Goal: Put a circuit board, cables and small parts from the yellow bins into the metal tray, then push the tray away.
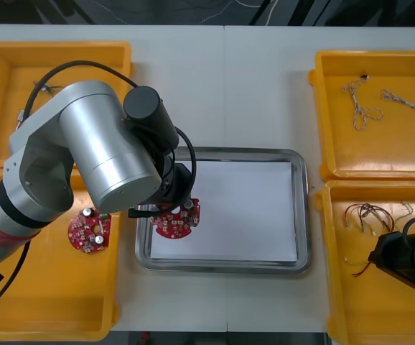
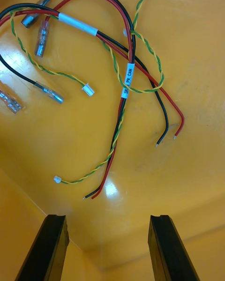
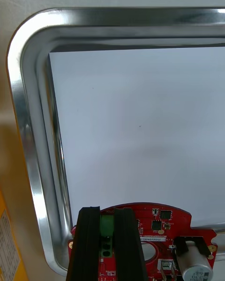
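My left gripper [image 1: 166,210] hangs over the left part of the metal tray [image 1: 302,215], shut on a round red circuit board [image 1: 176,221]. In the left wrist view the two fingers [image 3: 89,243] pinch the board's green connector, with the red circuit board [image 3: 154,234] just above the tray's white inside and the metal tray's rim [image 3: 33,122] curving round it. A second red circuit board [image 1: 89,231] lies in the near left yellow bin [image 1: 64,309]. My right gripper [image 2: 107,246] is open above red, black and yellow-green cables [image 2: 124,82] in the near right yellow bin [image 1: 365,302].
The far right yellow bin [image 1: 401,154] holds twisted cables [image 1: 369,108]. The far left yellow bin [image 1: 6,93] sits behind my left arm, which covers much of it. Bare table lies beyond the tray.
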`<action>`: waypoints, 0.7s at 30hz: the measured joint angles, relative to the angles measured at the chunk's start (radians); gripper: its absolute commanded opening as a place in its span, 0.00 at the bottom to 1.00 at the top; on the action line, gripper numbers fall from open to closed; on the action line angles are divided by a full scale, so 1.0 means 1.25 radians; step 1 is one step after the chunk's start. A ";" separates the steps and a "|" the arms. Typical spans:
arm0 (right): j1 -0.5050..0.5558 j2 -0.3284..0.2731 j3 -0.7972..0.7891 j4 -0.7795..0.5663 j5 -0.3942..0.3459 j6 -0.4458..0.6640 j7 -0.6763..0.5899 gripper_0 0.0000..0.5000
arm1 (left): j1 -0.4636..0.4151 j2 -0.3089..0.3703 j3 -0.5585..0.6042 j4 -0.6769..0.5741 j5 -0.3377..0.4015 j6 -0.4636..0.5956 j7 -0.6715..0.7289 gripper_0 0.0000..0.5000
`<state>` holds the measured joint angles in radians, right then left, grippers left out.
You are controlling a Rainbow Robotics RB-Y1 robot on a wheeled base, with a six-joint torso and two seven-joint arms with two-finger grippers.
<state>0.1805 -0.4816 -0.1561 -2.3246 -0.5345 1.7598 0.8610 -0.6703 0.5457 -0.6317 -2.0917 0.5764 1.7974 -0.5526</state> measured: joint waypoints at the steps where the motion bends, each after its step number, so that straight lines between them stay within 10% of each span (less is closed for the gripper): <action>1: -0.001 0.001 0.000 0.000 0.002 0.000 0.000 1.00 | 0.002 0.000 -0.004 0.000 -0.004 -0.001 0.000 0.00; 21: -0.015 0.068 0.008 0.031 0.088 -0.061 0.000 1.00 | 0.083 0.002 -0.104 0.028 -0.123 -0.138 0.001 0.00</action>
<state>0.1620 -0.3970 -0.1466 -2.2859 -0.4248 1.6839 0.8606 -0.5666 0.5479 -0.7616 -2.0566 0.4232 1.6245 -0.5514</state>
